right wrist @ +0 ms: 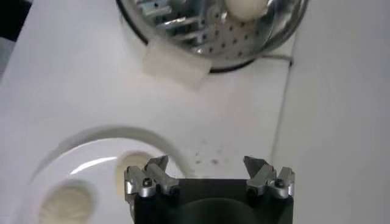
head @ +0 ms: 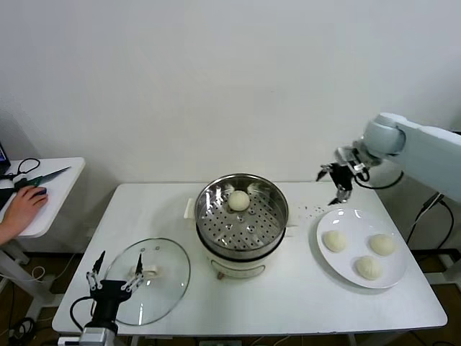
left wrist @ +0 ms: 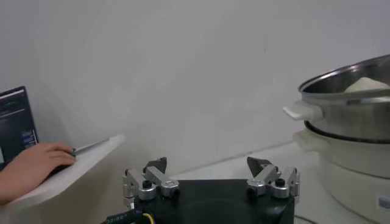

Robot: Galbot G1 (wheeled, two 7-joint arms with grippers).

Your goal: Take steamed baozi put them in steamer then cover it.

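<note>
The steel steamer (head: 242,216) stands in its white base mid-table with one baozi (head: 238,200) inside at the back. Three more baozi (head: 334,240) (head: 382,244) (head: 369,267) lie on a white plate (head: 356,216) to the right. My right gripper (head: 335,184) hangs open and empty above the plate's far edge; its wrist view shows the gripper (right wrist: 205,163) over the rim, a baozi (right wrist: 131,173) below, and the steamer (right wrist: 207,36) beyond. The glass cover (head: 162,288) lies flat at front left. My left gripper (head: 117,265) is open over it, seen empty (left wrist: 206,164).
A small side table (head: 50,209) stands left of the main one, with a person's hand (head: 21,209) and scissors (head: 43,176) on it. A laptop screen (left wrist: 12,122) shows there too. The steamer's white side handle (right wrist: 173,64) juts toward the plate. A wall is close behind.
</note>
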